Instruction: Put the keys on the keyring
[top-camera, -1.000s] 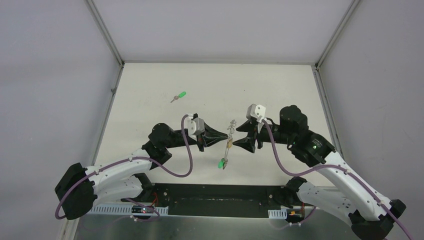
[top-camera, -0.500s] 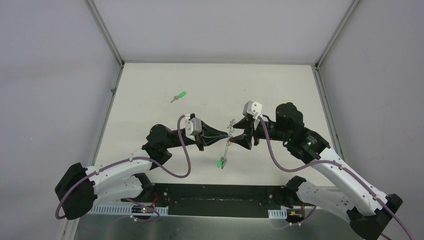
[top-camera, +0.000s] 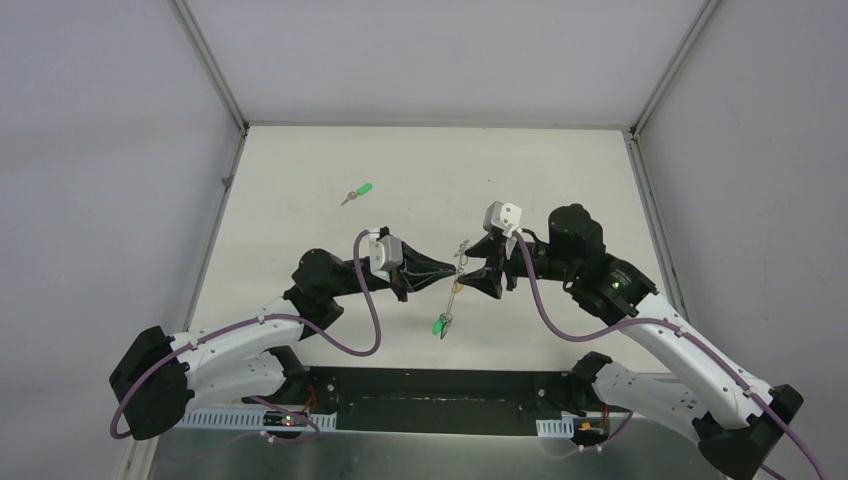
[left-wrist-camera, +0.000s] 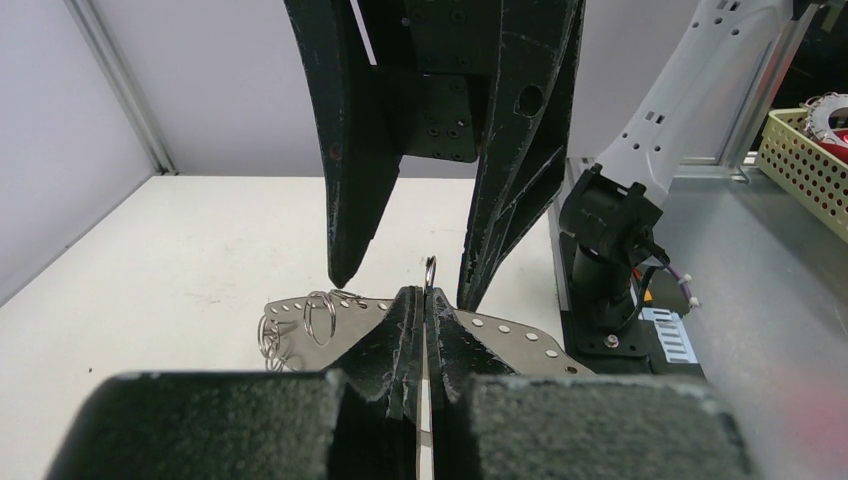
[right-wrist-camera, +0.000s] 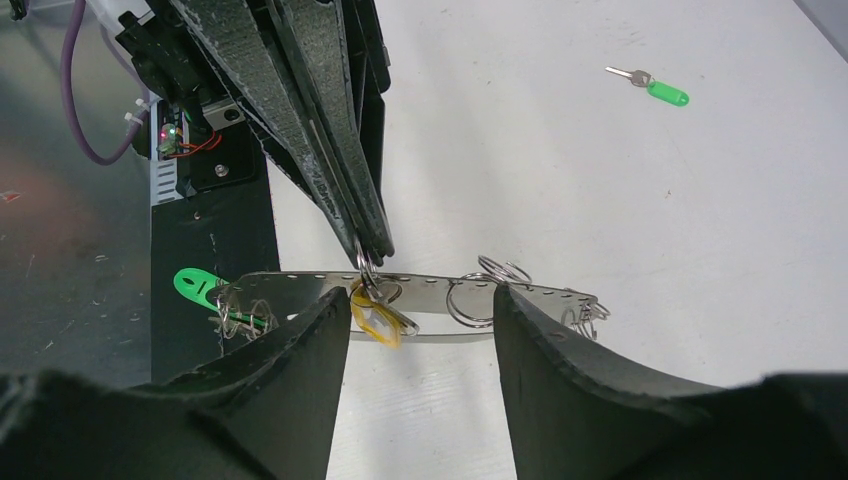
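Note:
The keyring (right-wrist-camera: 530, 293) is a thin perforated metal strip carrying several small split rings, and it hangs in the air between my two grippers (top-camera: 462, 258). My left gripper (left-wrist-camera: 425, 300) is shut on one of its rings (left-wrist-camera: 429, 268). A yellow-tan key tag (right-wrist-camera: 380, 320) dangles just under that ring, and a green tag (right-wrist-camera: 195, 285) hangs at the strip's near end (top-camera: 439, 325). My right gripper (right-wrist-camera: 420, 295) is open, with its fingers (left-wrist-camera: 350, 200) standing either side of the left fingertips and the strip. A loose green-headed key (top-camera: 357, 192) lies on the table at the far left.
Grey enclosure walls ring the white table (top-camera: 300, 220). The black base plate (top-camera: 440, 400) runs along the near edge. The right arm's base (left-wrist-camera: 610, 250) and a yellow mesh basket (left-wrist-camera: 800, 150) stand beyond the table's edge in the left wrist view.
My right gripper has moved left towards the left one, and its open fingers now straddle the strip. The left gripper and the hanging strip rose slightly.

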